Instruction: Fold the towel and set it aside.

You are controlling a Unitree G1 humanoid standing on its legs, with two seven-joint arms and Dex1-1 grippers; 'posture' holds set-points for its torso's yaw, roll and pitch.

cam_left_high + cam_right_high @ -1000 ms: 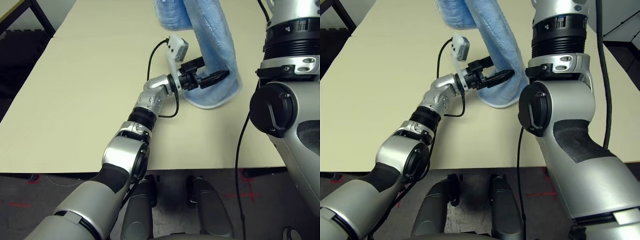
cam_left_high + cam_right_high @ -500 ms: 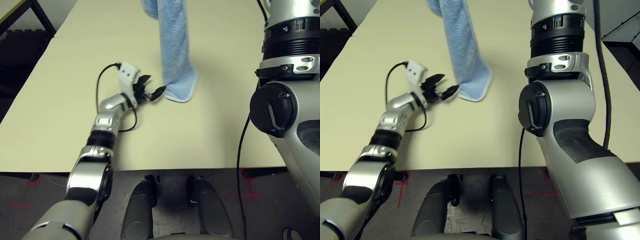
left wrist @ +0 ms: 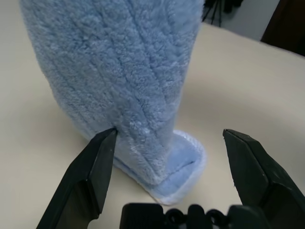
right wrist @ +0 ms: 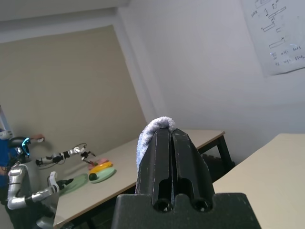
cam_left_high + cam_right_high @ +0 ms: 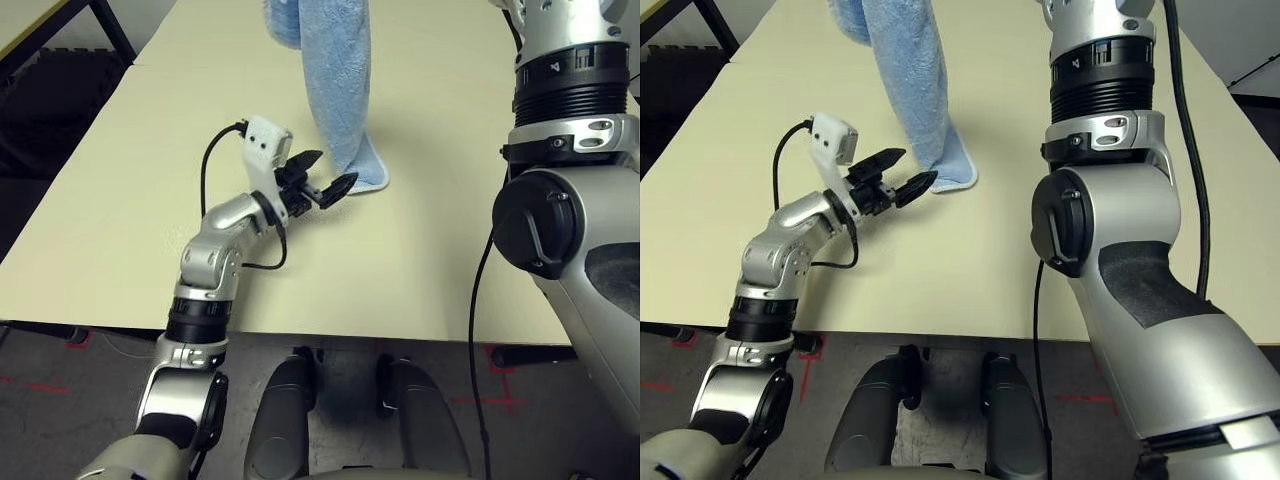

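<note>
The light-blue towel (image 5: 338, 90) hangs down in a narrow column from above, and its lower end (image 5: 366, 178) rests folded over on the table. My left gripper (image 5: 325, 180) is open just left of that lower end, fingers pointing at it. In the left wrist view the towel (image 3: 119, 71) stands between the two spread fingertips (image 3: 97, 162), with the left gripper (image 3: 170, 135) holding nothing. In the right wrist view my right gripper (image 4: 170, 133) is shut on the towel's top edge (image 4: 157, 125), high above the table.
The cream table (image 5: 120, 200) stretches wide to the left and behind the towel; its front edge (image 5: 350, 335) runs close to my body. My right arm (image 5: 565, 200) rises tall on the right. A black frame (image 5: 100, 20) stands off the far left corner.
My left gripper, which reached across the towel's lower end a second ago, has drawn back to its left and stays open. The towel now hangs narrower, its end lying on the table.
</note>
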